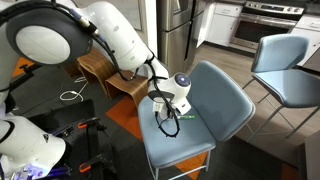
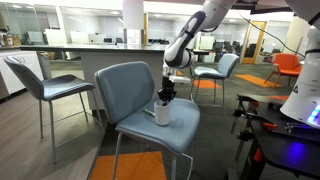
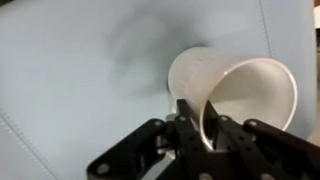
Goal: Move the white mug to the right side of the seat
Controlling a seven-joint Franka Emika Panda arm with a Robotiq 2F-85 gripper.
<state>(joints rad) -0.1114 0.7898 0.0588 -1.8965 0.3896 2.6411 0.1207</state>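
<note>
Wrist view: closing on the mug's rim, gripper (image 3: 203, 122) still wider than the wall's thickness, one finger inside the opening, one outside. Shows the mug upright on the seat (image 3: 70, 70), mouth toward the camera. Finds the mug (image 1: 160, 104) (image 2: 162, 112) in both exterior views near the middle of the seat (image 1: 190, 142) (image 2: 135, 127), clear of its backrest. The base touches the seat.

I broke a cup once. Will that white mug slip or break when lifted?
Probably stiff and breakable: the white mug looks like smooth ceramic. The fingers are about to pinch only its thin rim, so it might slip or swing. The padded seat should soften a fall.
</note>
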